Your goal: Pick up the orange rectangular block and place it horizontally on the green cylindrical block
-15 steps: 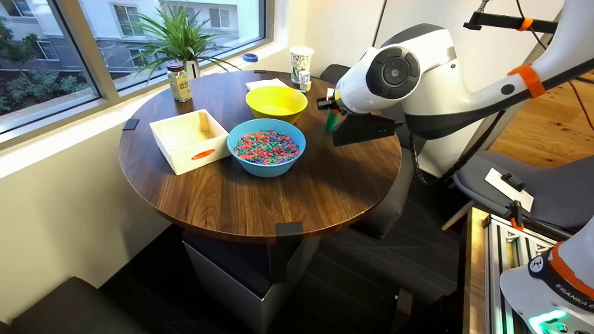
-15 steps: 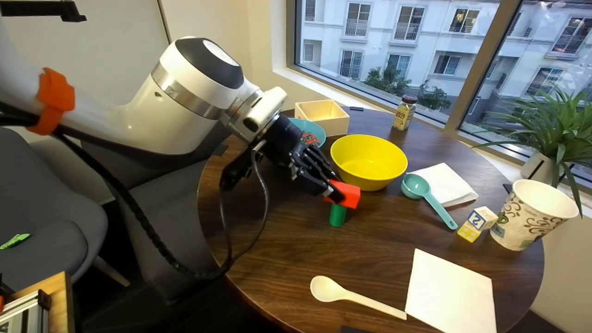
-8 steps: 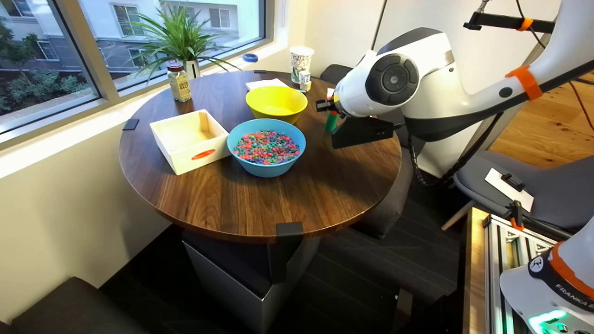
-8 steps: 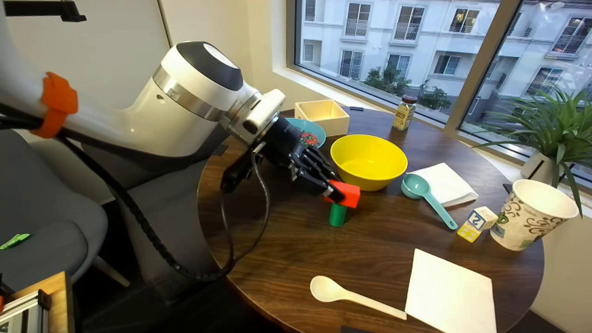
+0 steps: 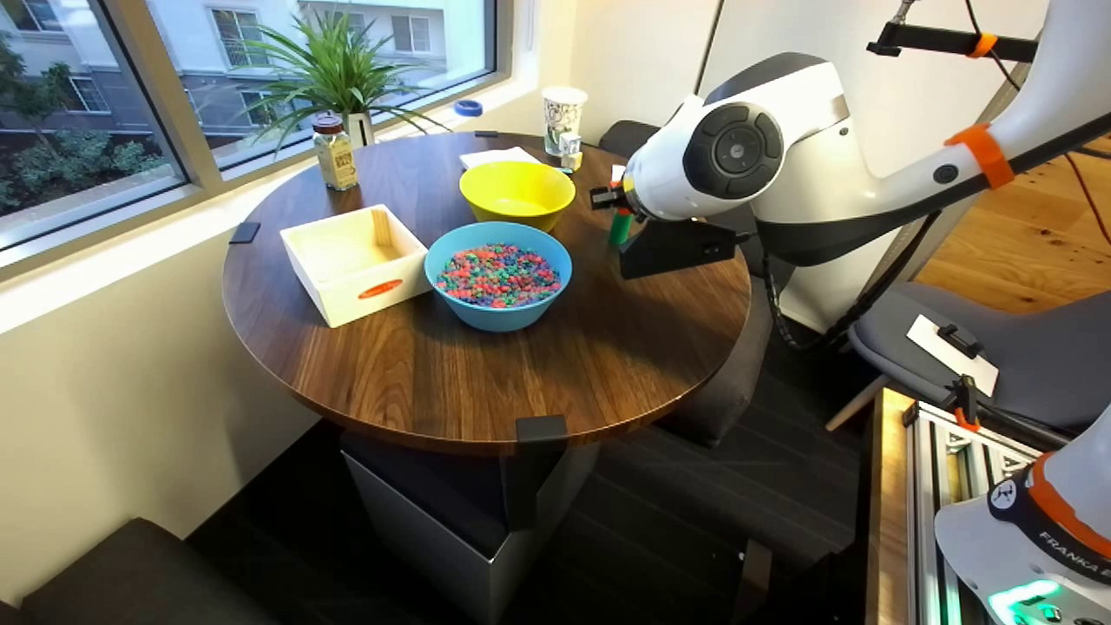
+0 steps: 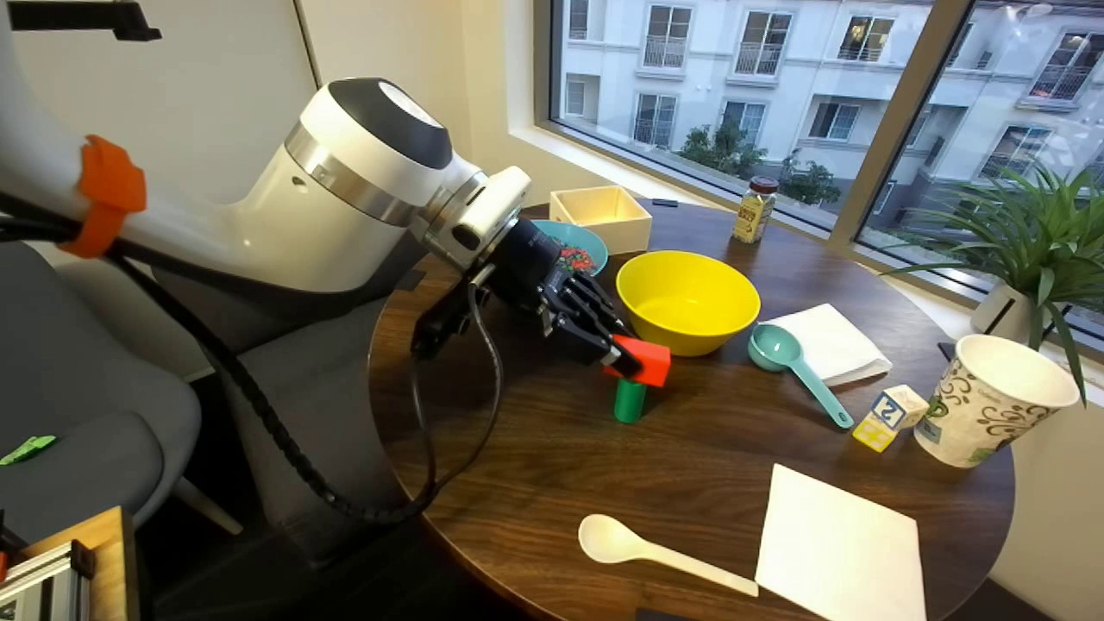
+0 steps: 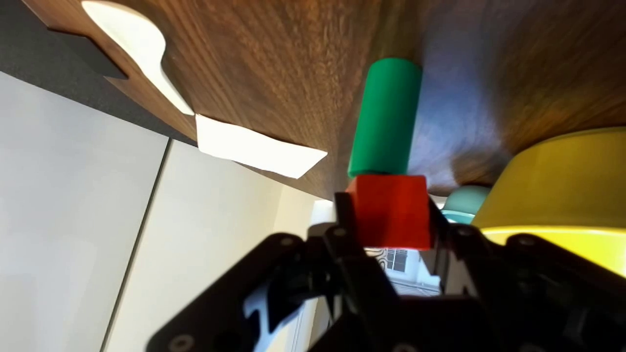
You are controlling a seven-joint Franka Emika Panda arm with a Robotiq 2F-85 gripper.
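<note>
The orange block (image 6: 653,362) lies with its long side roughly level, directly over the top of the upright green cylinder (image 6: 630,402). In the wrist view the orange block (image 7: 391,211) is between the two black fingers of my gripper (image 7: 390,215), which press on its two sides. The lower edge of the block meets the top end of the green cylinder (image 7: 386,117); I cannot tell whether its full weight rests there. In an exterior view the green cylinder (image 5: 621,227) shows below my gripper (image 5: 610,198), and the block is mostly hidden.
A yellow bowl (image 6: 687,302) stands close beside the gripper. A blue bowl of beads (image 5: 499,317) and a wooden box (image 5: 373,299) stand farther off. A teal scoop (image 6: 776,347), letter cubes (image 6: 897,405), a paper cup (image 6: 992,401), a wooden spoon (image 6: 612,539) and napkins (image 6: 841,543) lie around.
The arm's forearm and wrist sank slightly between one second and half a second ago. The block and cylinder hardly moved, and the fingers stay around the block.
</note>
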